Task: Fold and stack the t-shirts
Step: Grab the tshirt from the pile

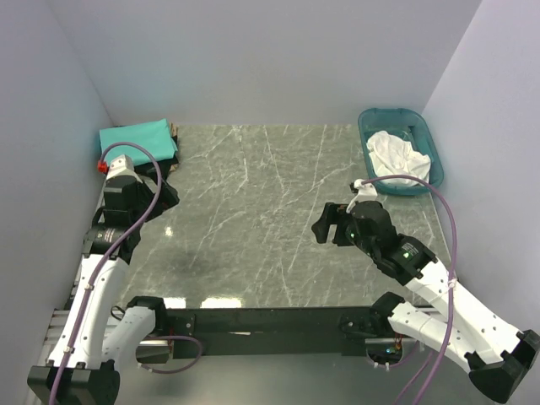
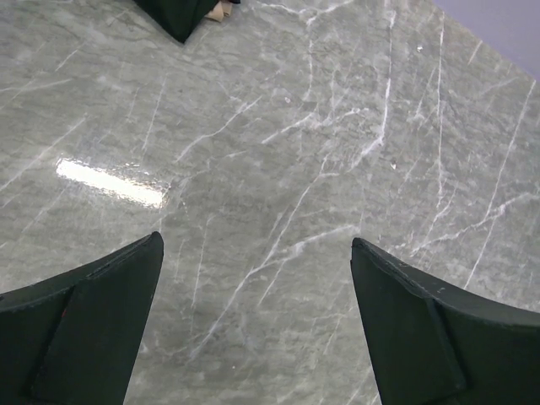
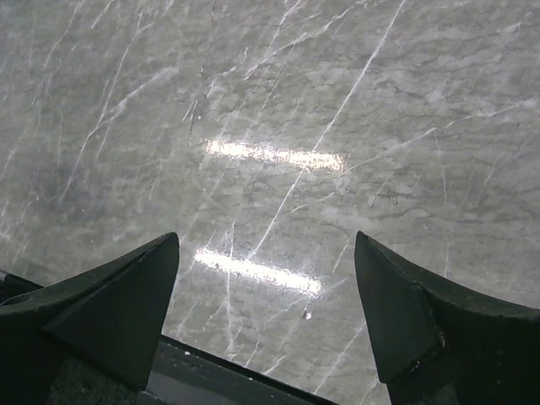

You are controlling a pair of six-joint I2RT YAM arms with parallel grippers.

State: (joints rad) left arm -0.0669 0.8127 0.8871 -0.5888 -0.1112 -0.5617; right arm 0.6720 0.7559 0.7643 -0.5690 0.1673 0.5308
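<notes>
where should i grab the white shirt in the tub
Probably pinch a raised fold near the middle of the crumpled white t-shirt, coming straight down from above: the tub walls it in on every side, and the bunched cloth offers ridges.

Two t-shirts show plainly, one teal t-shirt [image 1: 135,140] and one white t-shirt [image 1: 398,157]. A dark cloth corner [image 2: 179,15] at the teal one's edge could be a third, but too little of it shows to tell. There is one teal plastic tub [image 1: 369,135], one marble-patterned table [image 1: 253,211], and two arms, each with one gripper of two fingers: the left gripper [image 2: 257,246] and the right gripper [image 3: 267,243].
</notes>
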